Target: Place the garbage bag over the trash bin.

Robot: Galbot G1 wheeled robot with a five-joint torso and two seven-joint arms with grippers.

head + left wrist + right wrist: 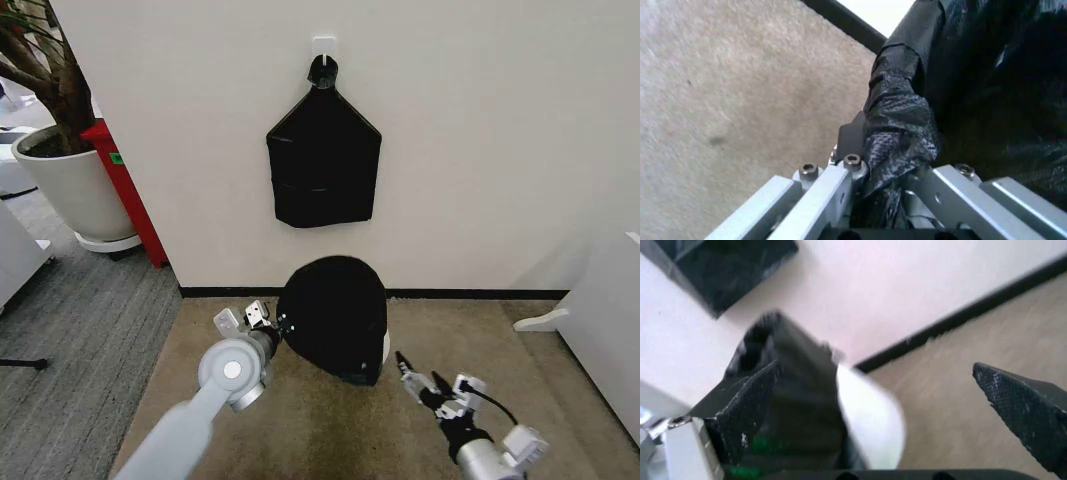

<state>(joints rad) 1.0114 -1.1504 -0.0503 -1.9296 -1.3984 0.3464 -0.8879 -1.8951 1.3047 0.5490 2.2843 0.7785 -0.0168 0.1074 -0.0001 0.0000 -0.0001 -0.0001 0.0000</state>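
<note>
The glossy black garbage bag (333,312) is draped over the trash bin, whose white side (386,348) peeks out at the lower right. My left gripper (277,325) is at the bag's left edge, shut on a bunched fold of the bag (897,145) between its fingers. My right gripper (414,377) hovers open just right of the bin, apart from it. In the right wrist view its fingertips (747,405) stand wide apart, with the white trash bin (870,425) and the bag (793,375) between and beyond them.
A flat black bundle of bags (323,160) hangs from a wall hook above the bin. A large white plant pot (70,185) and a red panel (130,190) stand at the left. White furniture (600,320) is at the right. Beige carpet lies around the bin.
</note>
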